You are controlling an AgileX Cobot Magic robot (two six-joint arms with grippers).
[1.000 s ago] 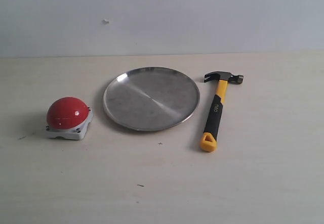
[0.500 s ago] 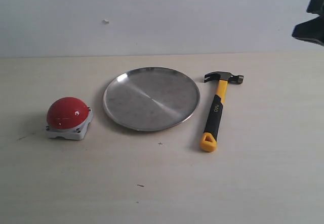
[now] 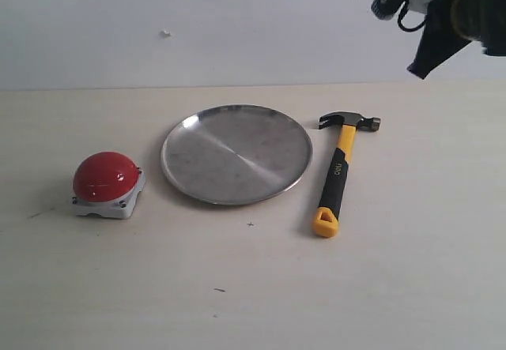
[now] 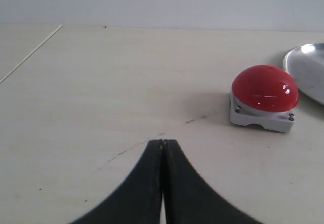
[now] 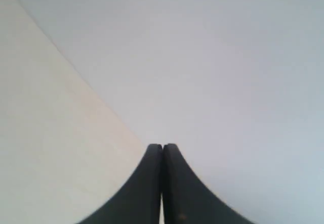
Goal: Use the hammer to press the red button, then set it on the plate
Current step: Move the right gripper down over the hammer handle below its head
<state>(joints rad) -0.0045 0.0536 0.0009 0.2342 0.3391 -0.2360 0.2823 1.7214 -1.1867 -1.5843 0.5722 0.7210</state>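
Observation:
The hammer (image 3: 337, 172) lies flat on the table right of the plate (image 3: 236, 153), dark head at the far end, yellow loop toward the front. The red button (image 3: 106, 178) on its white base sits left of the plate; the left wrist view shows the red button (image 4: 264, 91) too, with the plate's rim (image 4: 304, 62) at the frame edge. My left gripper (image 4: 163, 142) is shut and empty, well above bare table well short of the button. My right gripper (image 5: 162, 146) is shut and empty; in the exterior view the right gripper (image 3: 423, 59) hangs high, beyond the hammer's head.
The pale wooden table (image 3: 237, 287) runs back to a plain grey-white wall (image 3: 237, 26). A seam line (image 4: 30, 54) crosses the table far from the button. Small dark specks (image 3: 218, 290) dot the front area.
My right arm has come into the exterior view from the upper right edge and moved leftward, now hanging above and behind the hammer's head. The hammer, plate and button have not moved.

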